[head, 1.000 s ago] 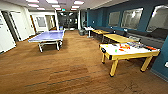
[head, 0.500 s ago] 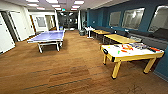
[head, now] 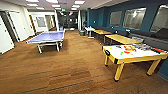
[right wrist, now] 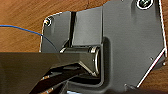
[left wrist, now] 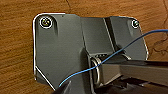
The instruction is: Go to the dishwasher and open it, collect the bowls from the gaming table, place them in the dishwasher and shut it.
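The view has shifted forward: yellow-rimmed, smooth white gaming table (head: 140, 57) on wood-plank floor (head: 62, 72); each pincer's state: cannot tell.

Blue table-tennis table (head: 47, 37) left of centre on brown wood-plank floor (head: 70, 72). Plain yellow-wood tables (head: 120, 38) in a row along the right side, below a dark teal wall (head: 150, 15) with framed panels. White doors (head: 5, 37) at the left edge. Ceiling light panels (head: 53, 3) across the top. Small bin (head: 81, 32) far centre. Wood floor beneath in both wrist views
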